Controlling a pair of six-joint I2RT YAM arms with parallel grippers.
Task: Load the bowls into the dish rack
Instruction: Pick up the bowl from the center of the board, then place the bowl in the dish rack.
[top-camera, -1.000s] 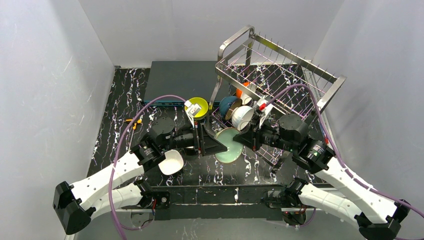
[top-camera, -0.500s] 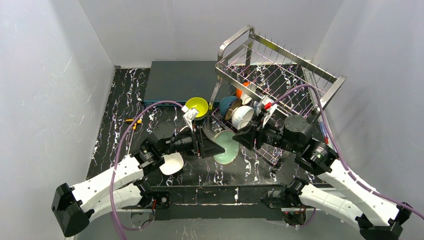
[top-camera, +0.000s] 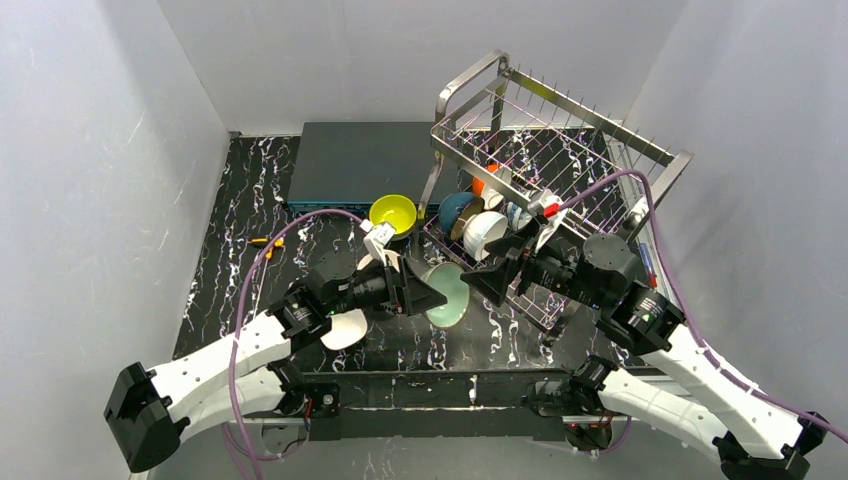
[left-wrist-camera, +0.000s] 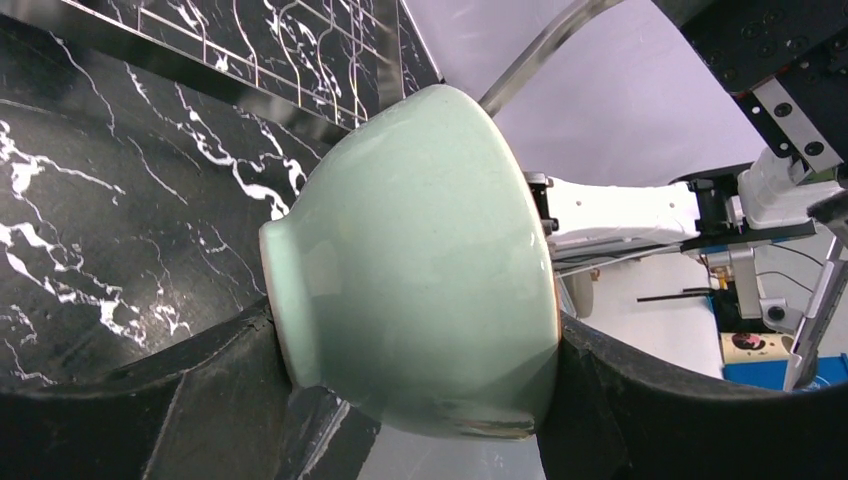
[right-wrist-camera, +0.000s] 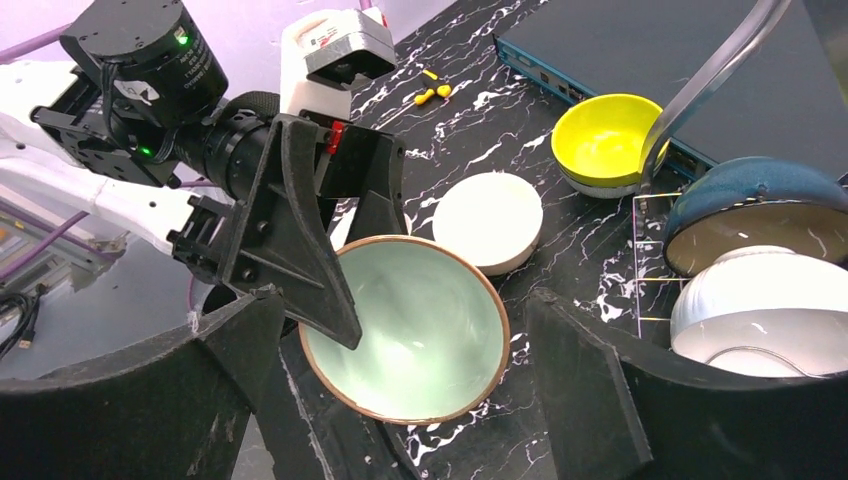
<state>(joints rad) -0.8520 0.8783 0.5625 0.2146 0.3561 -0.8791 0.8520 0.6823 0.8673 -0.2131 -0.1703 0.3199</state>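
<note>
Seen from above, the pale green bowl lies tipped on its side near the table's centre, at 7 o'clock from the steel-wire dish rack. Its axis runs 9 to 3 and its mouth is turned toward 3 o'clock. At the left wrist, its smooth glazed underside is clamped foot-to-rim by the left gripper, with the lower edge partly hidden. At the right wrist, its brown-rimmed hollow is faced by the right gripper, whose jaws are spread wide and touch nothing.

Bench: black top with white marble veining, closed in by plain white walls at left, far and right.
Box: flat, dark grey-blue, lying at the bench's far edge.
Small tool: yellow and orange, lying on the bench near the box's near-left corner.
</note>
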